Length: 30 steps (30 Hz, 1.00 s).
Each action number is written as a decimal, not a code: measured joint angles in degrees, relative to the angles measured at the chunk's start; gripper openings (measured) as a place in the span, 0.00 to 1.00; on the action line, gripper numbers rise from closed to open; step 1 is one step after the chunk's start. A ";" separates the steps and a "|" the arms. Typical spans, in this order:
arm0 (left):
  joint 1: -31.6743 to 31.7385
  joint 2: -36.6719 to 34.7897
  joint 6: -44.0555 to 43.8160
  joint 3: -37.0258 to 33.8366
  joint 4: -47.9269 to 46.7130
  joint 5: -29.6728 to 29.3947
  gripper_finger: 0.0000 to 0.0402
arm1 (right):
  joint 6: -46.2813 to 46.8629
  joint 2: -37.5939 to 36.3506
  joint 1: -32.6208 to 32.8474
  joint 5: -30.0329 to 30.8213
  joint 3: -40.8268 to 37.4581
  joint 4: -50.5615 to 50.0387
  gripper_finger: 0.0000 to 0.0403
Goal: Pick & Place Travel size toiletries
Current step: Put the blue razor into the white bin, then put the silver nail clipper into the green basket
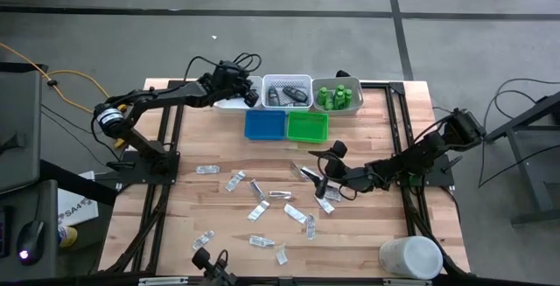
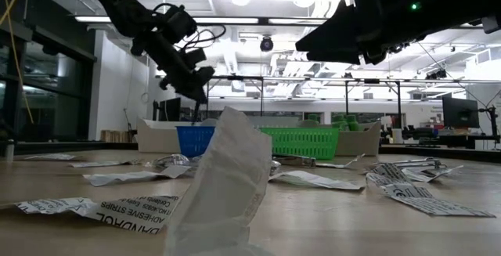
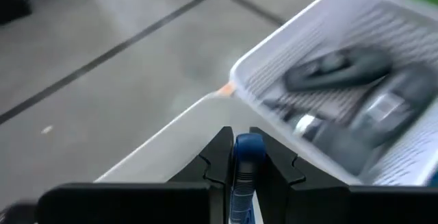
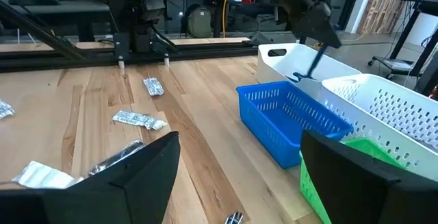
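Note:
My left gripper (image 1: 252,96) is at the far side, above a low white tray (image 1: 229,105), shut on a thin blue stick (image 3: 248,157). The same stick (image 4: 313,65) shows in the right wrist view. Several clear and white flat packets (image 1: 260,209) lie flat on the wooden table. Dark grey oblong pieces (image 1: 287,94) lie in a white basket, and green bottles (image 1: 337,96) stand in the basket beside it. My right gripper (image 1: 325,181) hovers open over packets right of the table's middle, with nothing between its fingers (image 4: 140,176). My left gripper pinches the thin blue stick between its two fingers, which lie across it. The stick's free end (image 3: 248,143) reaches out below the fingers. The fingers slant down toward the far edge. The stick (image 4: 308,70) hangs slanted, lifted clear, its lower end over the white tray (image 4: 277,53).
A blue tray (image 1: 265,125) and a green tray (image 1: 307,127) stand side by side in front of the baskets. A large white cylindrical container (image 1: 409,257) stands at the near right corner. A crumpled packet (image 2: 223,185) rises close before the low camera.

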 joint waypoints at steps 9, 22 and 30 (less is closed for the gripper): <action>-0.09 0.00 1.91 -0.02 -6.04 -5.66 0.11 | 2.92 -0.02 -0.02 -0.02 0.00 -0.36 0.74; -0.11 -0.02 11.90 -0.02 -8.46 -9.99 0.24 | 6.55 -0.02 -0.02 -0.02 -0.01 -1.13 0.74; -0.11 -1.68 11.18 0.00 -10.45 -11.18 0.50 | 11.81 -0.02 -0.28 0.15 0.00 -2.19 0.74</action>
